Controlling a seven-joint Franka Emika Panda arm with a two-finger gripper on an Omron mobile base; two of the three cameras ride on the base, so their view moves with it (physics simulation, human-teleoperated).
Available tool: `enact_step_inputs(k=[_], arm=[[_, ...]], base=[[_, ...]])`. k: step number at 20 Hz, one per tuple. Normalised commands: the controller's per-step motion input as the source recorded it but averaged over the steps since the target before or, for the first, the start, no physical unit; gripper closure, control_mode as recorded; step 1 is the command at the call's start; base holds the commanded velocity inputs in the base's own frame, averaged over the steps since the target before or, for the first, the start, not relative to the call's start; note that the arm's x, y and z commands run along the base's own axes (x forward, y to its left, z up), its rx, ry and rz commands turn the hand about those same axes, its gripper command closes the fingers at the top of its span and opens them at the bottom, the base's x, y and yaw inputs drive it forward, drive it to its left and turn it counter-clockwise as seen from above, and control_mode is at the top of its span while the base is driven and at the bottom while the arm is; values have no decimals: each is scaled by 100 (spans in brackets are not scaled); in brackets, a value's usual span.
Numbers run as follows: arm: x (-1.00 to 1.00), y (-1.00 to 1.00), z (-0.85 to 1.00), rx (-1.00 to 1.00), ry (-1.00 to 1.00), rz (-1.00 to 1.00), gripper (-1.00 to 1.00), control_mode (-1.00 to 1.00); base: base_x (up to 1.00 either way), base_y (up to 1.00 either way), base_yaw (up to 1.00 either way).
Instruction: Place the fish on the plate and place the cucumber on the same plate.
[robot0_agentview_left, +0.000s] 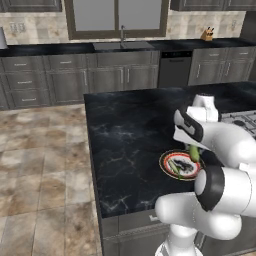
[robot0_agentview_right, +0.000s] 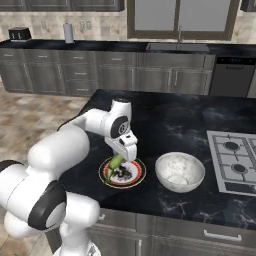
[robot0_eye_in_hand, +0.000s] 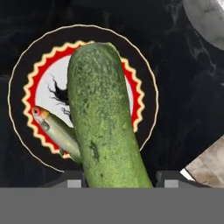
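Note:
My gripper (robot0_eye_in_hand: 119, 182) is shut on the cucumber (robot0_eye_in_hand: 105, 118), a stubby bright green one that hangs tilted just above the plate (robot0_eye_in_hand: 144, 87). The plate is round with a red-orange zigzag rim and a white centre. It rests near the front edge of the black island counter (robot0_agentview_left: 130, 130). On the plate's left part lies the slim pale fish (robot0_eye_in_hand: 57, 131), partly hidden behind the cucumber. From the base views, the cucumber (robot0_agentview_left: 194, 152) (robot0_agentview_right: 115, 162) points down from the gripper (robot0_agentview_right: 121, 155) over the plate (robot0_agentview_left: 165, 162) (robot0_agentview_right: 140, 176), where the fish (robot0_agentview_left: 175, 168) lies.
A deep white bowl (robot0_agentview_right: 180, 171) stands on the counter right of the plate, and its rim shows in the hand view (robot0_eye_in_hand: 210, 22). Further right is a gas cooktop (robot0_agentview_right: 235, 160). The island's front edge runs close below the plate, with tiled floor (robot0_agentview_left: 45, 165) beyond the left side.

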Motion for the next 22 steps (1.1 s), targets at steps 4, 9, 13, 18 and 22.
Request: enact_step_inputs(k=[4,9,13,18,22], arm=[[23,0,-19,-11,11,24,100,-100],[-13,0,-28,-1,1,16,100,-100],[0,-7,-40,3,0,4,100,-100],[0,0,-40,1,-2,0,100,-100],[0,0,-28,0,-5,0,100,-100]], base=[[0,0,0],[0,0,0],[0,0,0],[0,0,0],[0,0,0]])
